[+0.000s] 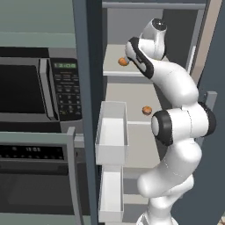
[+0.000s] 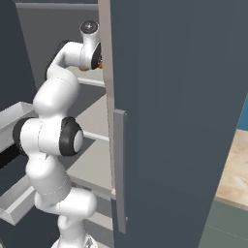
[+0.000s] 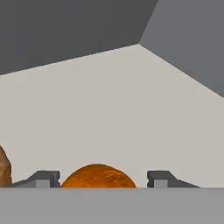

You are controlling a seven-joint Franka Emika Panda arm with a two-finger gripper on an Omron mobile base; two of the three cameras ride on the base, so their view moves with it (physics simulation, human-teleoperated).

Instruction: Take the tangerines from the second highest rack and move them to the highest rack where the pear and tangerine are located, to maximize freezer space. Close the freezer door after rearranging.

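My gripper is open inside the freezer, low over the highest rack. A tangerine lies between the fingertips; the left tip is close to it and a gap shows on the right. A second brownish-orange tangerine peeks in at the left edge. From the left base view one tangerine sits on the highest rack beside my hand, and another tangerine rests on the second highest rack. The pear is hidden. The freezer door stands open.
White door bins jut toward the arm on the open door's inner face. A microwave and an oven stand left of the door. A tall dark slab with a handle walls the compartment's right side, close to my arm.
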